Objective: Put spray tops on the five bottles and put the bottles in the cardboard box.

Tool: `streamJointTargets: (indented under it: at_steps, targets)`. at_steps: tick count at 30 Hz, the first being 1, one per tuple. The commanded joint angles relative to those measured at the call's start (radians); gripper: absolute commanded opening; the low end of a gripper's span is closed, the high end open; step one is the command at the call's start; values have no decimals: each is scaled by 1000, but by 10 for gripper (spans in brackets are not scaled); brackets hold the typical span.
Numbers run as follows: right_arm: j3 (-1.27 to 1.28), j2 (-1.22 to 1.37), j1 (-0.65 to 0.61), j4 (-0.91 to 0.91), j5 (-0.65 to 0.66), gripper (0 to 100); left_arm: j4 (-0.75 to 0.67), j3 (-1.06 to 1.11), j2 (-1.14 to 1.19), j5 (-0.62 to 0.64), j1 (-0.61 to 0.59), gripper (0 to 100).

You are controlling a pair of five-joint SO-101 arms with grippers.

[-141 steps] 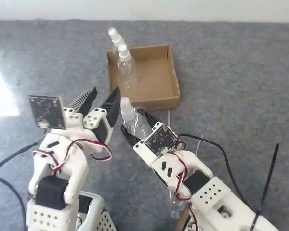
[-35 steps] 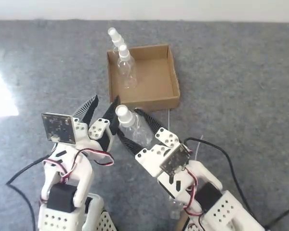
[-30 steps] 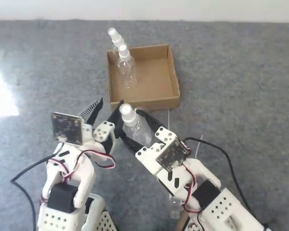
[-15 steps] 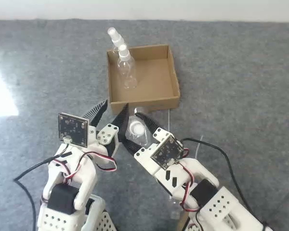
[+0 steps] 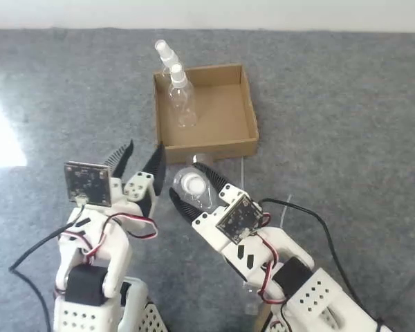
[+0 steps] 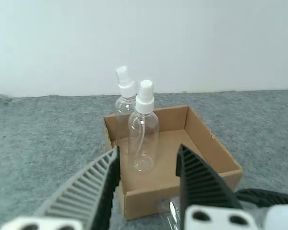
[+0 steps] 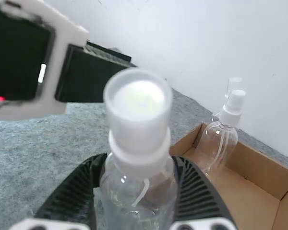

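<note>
My right gripper (image 5: 188,184) is shut on a clear bottle (image 7: 134,189) with a white spray top (image 7: 138,106), held tipped back toward the arms just in front of the cardboard box (image 5: 246,104). The bottle's top (image 5: 192,183) faces the high camera. My left gripper (image 5: 144,155) stands open and empty beside it, a little apart. One capped bottle (image 5: 181,97) stands inside the box at its far left corner, and another capped bottle (image 5: 164,54) stands inside the box just behind the first. The left wrist view looks between its fingers (image 6: 93,191) at the box (image 6: 206,143) and both bottles (image 6: 143,129).
Grey carpet (image 5: 332,104) covers the table, with open room to the right and left of the box. The held bottle's clear bottom is by the box's near wall. Cables (image 5: 311,214) trail beside the right arm. A white wall (image 6: 206,43) stands behind.
My left gripper has drawn back to the left, away from the spray top it was beside. The right gripper still holds the bottle, shifted slightly toward the arms.
</note>
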Motion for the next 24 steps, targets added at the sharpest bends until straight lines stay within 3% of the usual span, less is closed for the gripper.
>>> streamJointTargets:
  at_steps: [1, 7, 16, 24]
  targets:
    - [-68, 4, 31, -4, -6, 7, -14, -62, 8, -20, -74, 181]
    - [-68, 1, 33, -4, -9, 7, -9, -36, 8, -12, -198, 181]
    - [-69, 4, 30, 1, -11, 7, -74, 107, 8, -11, -230, 181]
    - [-117, 10, 35, 58, -11, 7, -101, 122, 8, 58, -328, 181]
